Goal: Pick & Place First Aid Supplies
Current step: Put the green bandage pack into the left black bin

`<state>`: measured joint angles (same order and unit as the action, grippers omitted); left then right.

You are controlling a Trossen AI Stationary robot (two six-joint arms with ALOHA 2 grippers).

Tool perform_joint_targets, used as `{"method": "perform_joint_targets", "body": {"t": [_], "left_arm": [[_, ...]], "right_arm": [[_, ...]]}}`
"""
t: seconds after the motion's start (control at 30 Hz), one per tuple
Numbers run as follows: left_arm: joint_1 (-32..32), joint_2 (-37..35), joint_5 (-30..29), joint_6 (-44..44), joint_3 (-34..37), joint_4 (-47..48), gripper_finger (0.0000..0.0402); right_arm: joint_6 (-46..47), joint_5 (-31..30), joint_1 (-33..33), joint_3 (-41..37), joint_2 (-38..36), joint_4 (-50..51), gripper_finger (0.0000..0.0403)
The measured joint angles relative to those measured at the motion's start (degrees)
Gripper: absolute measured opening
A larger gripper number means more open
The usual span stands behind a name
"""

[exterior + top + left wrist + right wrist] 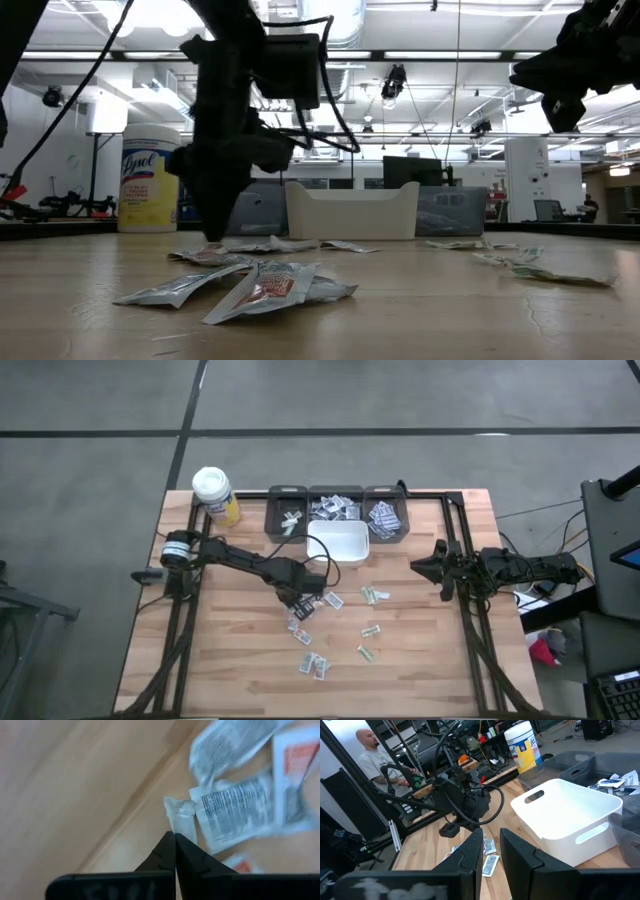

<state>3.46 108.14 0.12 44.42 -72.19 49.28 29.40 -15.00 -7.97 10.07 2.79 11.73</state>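
Left gripper [300, 603] is down on the surface [420, 670] amid the loose packets, fingers pressed together; the left wrist view shows a whitish packet [182, 820] right at the tips, its long axis running straight ahead, in line with the fingers. I can't tell whether an edge is actually pinched or the tips met just short of it. More packets lie touching just beyond it, including a black-print one [240, 810]. Right gripper [437, 570] hangs well off to the far side, jaws a little apart, empty; the left arm is clearly nearer. Count: a dozen or more packets loose on the surface, three grey bins [287, 525] holding sorted packets, one white bin [345, 545], one wipes canister [216, 495].
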Motion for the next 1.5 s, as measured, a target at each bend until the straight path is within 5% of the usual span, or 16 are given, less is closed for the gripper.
{"method": "perform_joint_targets", "body": {"t": [0.5, 0.7, 0.87, 0.97, 1.13, 1.5], "left_arm": [[0.08, -8.99, -7.74, -6.32, -4.36, 2.91, 0.0000], [-0.30, -16.22, -26.83, -18.59, -7.22, -3.37, 0.0000], [-3.84, -19.52, -44.70, -14.56, -8.71, -3.33, 0.0000], [-7.50, -20.39, -48.33, -12.45, -8.95, -3.98, 0.0000], [-15.57, -19.77, -46.30, -10.69, -8.80, -5.58, 0.0000], [-32.22, -12.73, -28.63, -11.55, -6.34, -5.36, 0.0000]], "right_arm": [[0.01, 0.00, -0.02, 0.00, -0.02, 0.00, 0.0063], [0.00, 0.00, -0.02, 0.00, -0.02, 0.01, 0.0063], [0.01, 0.00, 0.00, 0.00, 0.00, 0.00, 0.0063], [0.01, 0.00, -0.01, 0.00, 0.00, 0.00, 0.0063], [0.01, 0.00, 0.00, 0.00, 0.00, 0.00, 0.0063], [0.01, 0.00, -0.02, 0.00, 0.00, 0.00, 0.0063]]}}
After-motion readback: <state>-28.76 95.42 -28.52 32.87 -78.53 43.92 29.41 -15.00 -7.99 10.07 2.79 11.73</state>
